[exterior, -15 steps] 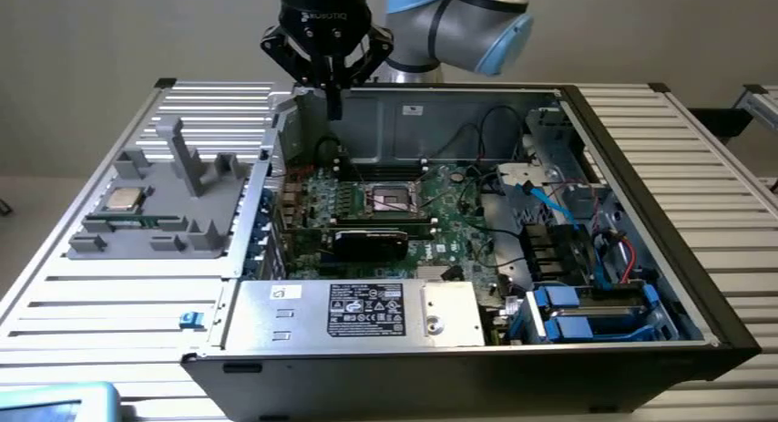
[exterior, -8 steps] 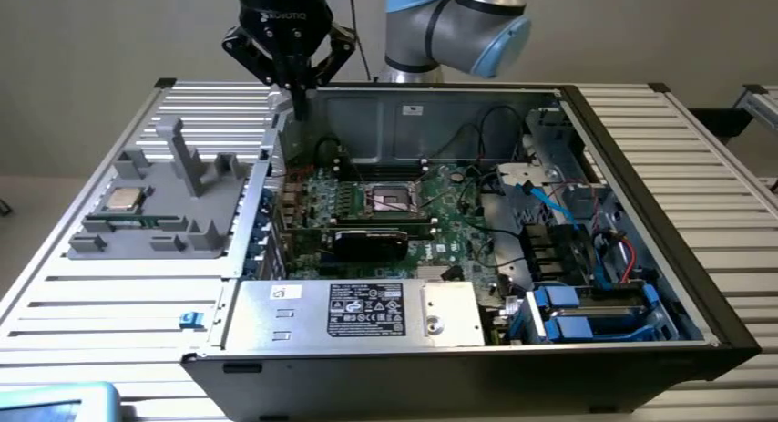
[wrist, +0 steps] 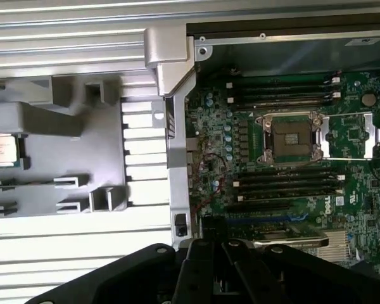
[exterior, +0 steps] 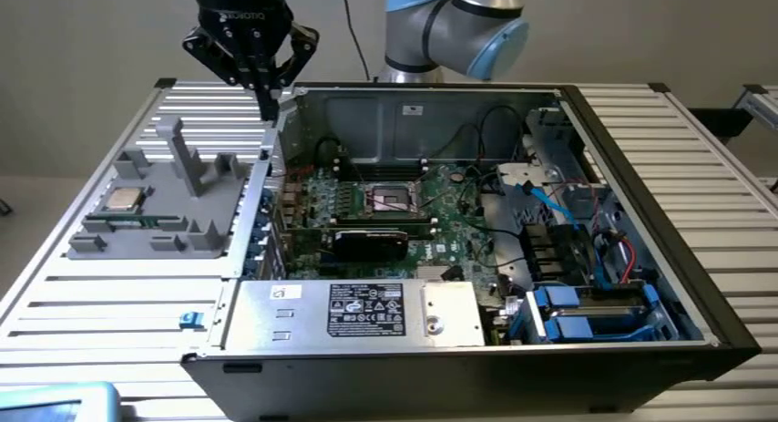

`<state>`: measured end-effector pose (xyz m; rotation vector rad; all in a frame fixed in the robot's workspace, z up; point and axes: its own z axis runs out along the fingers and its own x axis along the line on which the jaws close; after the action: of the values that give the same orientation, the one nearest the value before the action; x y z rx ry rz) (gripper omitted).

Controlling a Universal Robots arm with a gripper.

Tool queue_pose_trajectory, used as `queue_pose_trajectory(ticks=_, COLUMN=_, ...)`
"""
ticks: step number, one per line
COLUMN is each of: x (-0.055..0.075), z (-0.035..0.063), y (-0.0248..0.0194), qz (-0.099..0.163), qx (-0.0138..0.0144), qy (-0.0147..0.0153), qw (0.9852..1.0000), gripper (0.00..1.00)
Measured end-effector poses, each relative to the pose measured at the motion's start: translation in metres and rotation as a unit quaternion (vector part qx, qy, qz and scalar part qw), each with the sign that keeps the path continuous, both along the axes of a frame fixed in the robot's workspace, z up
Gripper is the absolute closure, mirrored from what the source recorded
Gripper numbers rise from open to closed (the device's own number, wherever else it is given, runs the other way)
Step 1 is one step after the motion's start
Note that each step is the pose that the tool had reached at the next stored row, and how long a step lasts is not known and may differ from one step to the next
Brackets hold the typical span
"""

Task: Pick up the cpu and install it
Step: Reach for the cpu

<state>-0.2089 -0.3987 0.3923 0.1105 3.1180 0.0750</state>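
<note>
Station log, single frame pair.

- The gripper (exterior: 266,101) is hanging over the far corner of the open computer case (exterior: 364,378), at about 11 o'clock in the exterior view. It is just above the case rim where that rim is meeting the grey fixture tray (exterior: 200,208).
- Its fingers (wrist: 201,266) are pressing together to one narrow tip and are pinching nothing. The wrist view agrees, as they are sitting closed side by side.
- The cpu (exterior: 123,200) is lying flat, silver top up, in a pocket of the fixture tray. That puts it at 9 o'clock in the exterior view, outside the case, resting on the slatted metal table (exterior: 717,194).
- From the gripper tip the cpu is sitting at roughly 8 o'clock, well apart and untouched.
- The socket (exterior: 392,199) is sitting near the centre of the green motherboard (exterior: 460,223), at about 4 o'clock from the gripper. In the wrist view its metal frame is lying swung open beside it, so the dark contact field is showing.
- A black card (exterior: 371,241) is standing just at 6 o'clock of the socket.
- The labelled power supply (exterior: 353,311) is occupying the near edge of the case, at 6 o'clock again.
</note>
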Motion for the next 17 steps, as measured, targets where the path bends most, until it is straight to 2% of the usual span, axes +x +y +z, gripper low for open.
queue_pose_trajectory(ticks=17, x=-0.077, z=-0.0019, y=0.0003, qz=0.000, qx=0.0000, qy=0.0000, qw=1.0000, gripper=0.89)
